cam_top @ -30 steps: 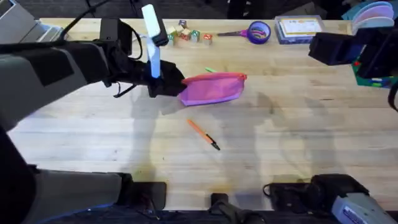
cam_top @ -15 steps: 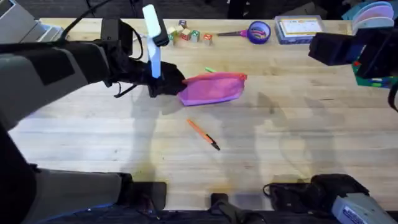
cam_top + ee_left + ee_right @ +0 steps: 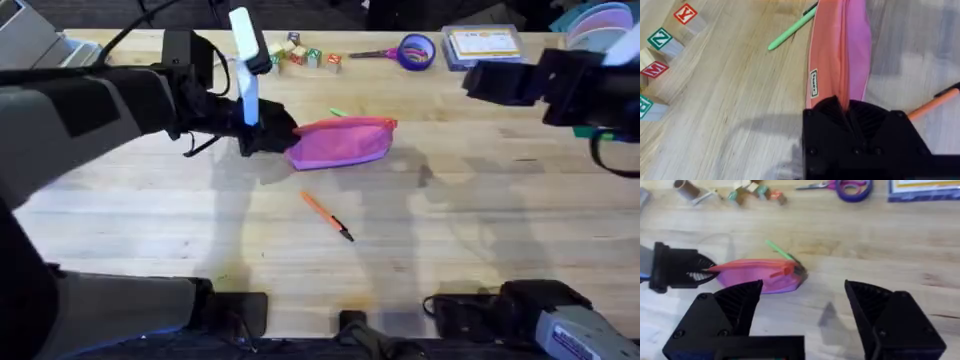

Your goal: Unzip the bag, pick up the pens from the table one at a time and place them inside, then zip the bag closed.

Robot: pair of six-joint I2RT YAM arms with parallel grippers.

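The left claw point(image 3: 275, 135) pinches the left end of the soft, floppy bag point(image 3: 343, 142) mid-desk; the right claw point(image 3: 802, 312), jaws apart, should take the zipper pull at the bag's right end.

overhead wide, left wrist near bag point(image 3: 342, 142)

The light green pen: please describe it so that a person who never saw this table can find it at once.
On the wooden table, find the pink pencil pouch near the middle, its end pinched by the left gripper. The light green pen lies just behind the pouch, partly hidden by it. It is slim and pale green, unlike the orange pen lying in front.
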